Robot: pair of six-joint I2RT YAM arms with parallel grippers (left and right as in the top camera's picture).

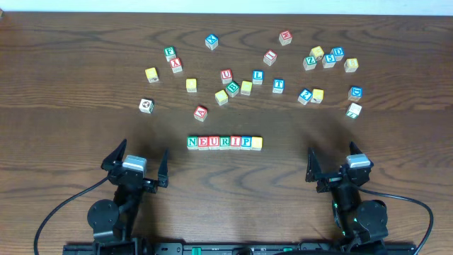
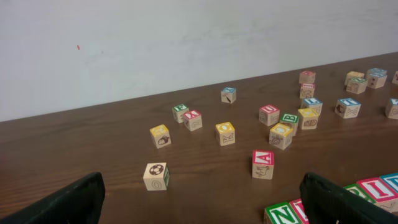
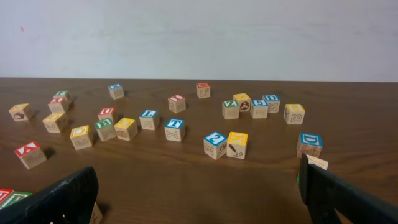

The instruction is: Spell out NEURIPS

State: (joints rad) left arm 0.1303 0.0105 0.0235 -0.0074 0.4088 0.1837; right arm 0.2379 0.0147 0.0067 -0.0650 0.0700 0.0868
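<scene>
Seven wooden cubes stand side by side in a straight row (image 1: pixel 224 142) in the middle of the table, reading N, E, U, R, I, P with a yellow-faced cube (image 1: pixel 256 142) at the right end. In the left wrist view the row's left end, with the green N (image 2: pixel 281 214), shows at the bottom right. My left gripper (image 1: pixel 138 161) sits open near the front edge, left of the row, with nothing between its fingers. Just as open and empty, my right gripper (image 1: pixel 333 161) rests right of the row.
Many loose letter cubes lie scattered across the far half of the table, among them a red A cube (image 1: pixel 201 112), a soccer-ball cube (image 1: pixel 146 105), a blue L (image 1: pixel 257 76) and a blue T (image 1: pixel 278 85). A pale wall (image 2: pixel 186 43) rises behind the table.
</scene>
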